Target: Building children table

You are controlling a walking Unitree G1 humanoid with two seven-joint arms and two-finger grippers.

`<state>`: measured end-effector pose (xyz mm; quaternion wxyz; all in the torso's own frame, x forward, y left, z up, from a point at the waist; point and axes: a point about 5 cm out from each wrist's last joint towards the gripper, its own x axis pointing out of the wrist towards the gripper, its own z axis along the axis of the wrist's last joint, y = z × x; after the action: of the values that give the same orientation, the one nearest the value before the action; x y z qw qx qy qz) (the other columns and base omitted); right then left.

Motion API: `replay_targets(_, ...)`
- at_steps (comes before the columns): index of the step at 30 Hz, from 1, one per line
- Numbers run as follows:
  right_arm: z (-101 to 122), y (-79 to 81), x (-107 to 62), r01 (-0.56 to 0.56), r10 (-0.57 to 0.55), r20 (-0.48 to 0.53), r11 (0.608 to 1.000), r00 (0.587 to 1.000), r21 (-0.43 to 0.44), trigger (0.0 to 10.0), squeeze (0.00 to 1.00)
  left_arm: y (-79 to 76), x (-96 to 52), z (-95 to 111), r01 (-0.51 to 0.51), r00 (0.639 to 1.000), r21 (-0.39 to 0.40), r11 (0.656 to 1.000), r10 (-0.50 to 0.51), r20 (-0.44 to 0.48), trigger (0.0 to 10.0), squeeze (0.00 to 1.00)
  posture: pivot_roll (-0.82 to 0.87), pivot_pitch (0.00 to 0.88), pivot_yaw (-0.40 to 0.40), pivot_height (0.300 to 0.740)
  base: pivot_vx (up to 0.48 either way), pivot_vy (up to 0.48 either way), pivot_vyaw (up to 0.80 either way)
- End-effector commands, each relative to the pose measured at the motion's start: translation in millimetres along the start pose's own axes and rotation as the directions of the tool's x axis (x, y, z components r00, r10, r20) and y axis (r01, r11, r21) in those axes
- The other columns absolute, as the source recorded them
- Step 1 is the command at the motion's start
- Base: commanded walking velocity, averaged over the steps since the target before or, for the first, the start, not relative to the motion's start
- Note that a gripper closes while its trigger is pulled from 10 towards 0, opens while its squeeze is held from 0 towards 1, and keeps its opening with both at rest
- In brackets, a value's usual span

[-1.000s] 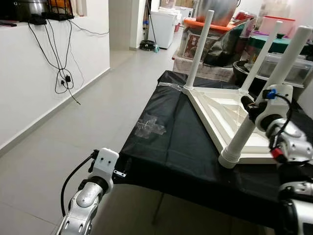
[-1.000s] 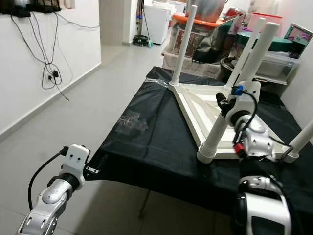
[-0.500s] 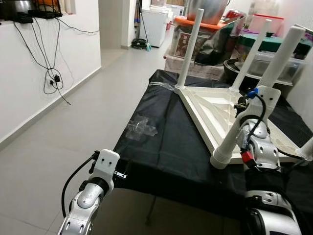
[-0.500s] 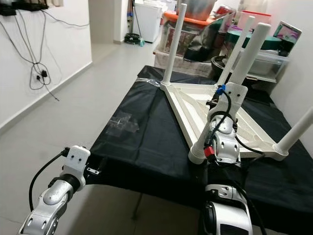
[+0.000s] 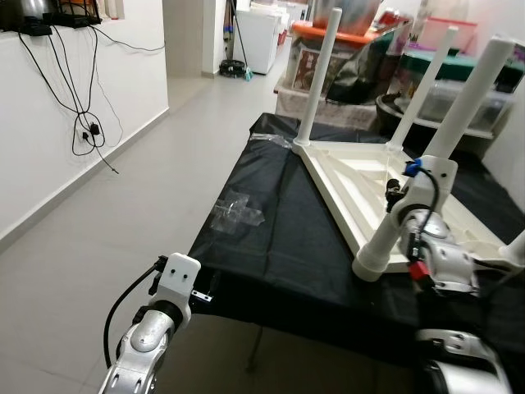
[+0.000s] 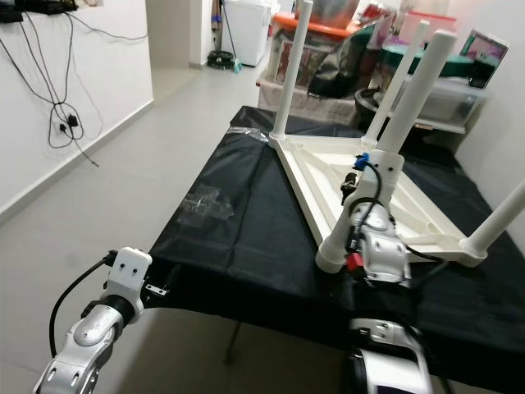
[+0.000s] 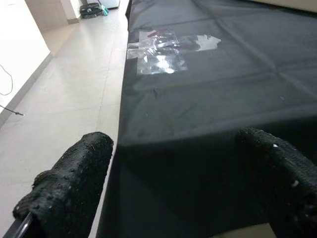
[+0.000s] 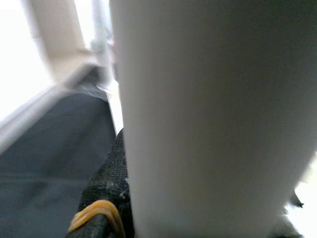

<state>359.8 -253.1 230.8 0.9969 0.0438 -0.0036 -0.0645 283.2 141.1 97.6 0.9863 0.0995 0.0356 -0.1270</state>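
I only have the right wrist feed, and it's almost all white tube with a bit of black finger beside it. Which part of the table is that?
Observer: It's the nearest leg of the upside-down white children's table, the one at the corner closest to the robot. The right pincer is on it partway up.
Operator: How many legs are fitted?
Observer: Four stand up; the fourth is at the right corner.
Operator: Where's the left pincer?
Observer: The left pincer hangs open off the near left edge of the black-covered table, holding nothing.
Operator: Any loose parts?
Observer: Strips of clear tape are stuck on the black cover.
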Motion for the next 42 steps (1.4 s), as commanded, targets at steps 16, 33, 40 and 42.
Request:
replay_targets(16,-17,-39.3,-0.1,-0.15,0.138,-0.102,0.981,0.985,-0.125,0.0,0.0,0.6,1.0,-1,0.022,1.0,0.018,1.0,-0.021,-0.014,10.0,0.0,0.1,0.0,-0.132,0.74,0.0,0.0,0.0)
replay_targets(33,-35,-3.5,-14.6,0.396,-0.394,-0.07,0.918,0.917,0.029,10.0,0.0,2.3,1.8,0,0.02,1.0,0.026,0.999,-0.019,-0.018,10.0,0.0,0.11,0.0,-0.139,0.74,0.0,0.0,0.0)
replay_targets(40,-9,-16.8,-2.5,0.198,-0.201,-0.029,0.977,0.979,-0.082,10.0,0.0,2.0,2.3,-1,0.012,1.0,0.022,1.0,-0.011,-0.021,10.0,0.0,0.12,0.0,-0.148,0.74,0.0,0.0,0.0)
replay_targets(42,-4,-18.3,-0.6,0.138,-0.139,-0.01,0.988,0.99,-0.065,10.0,0.0,2.2,1.9,-2,0.011,1.0,0.021,1.0,-0.01,-0.022,10.0,0.0,0.11,0.0,-0.147,0.74,0.0,0.0,0.0)
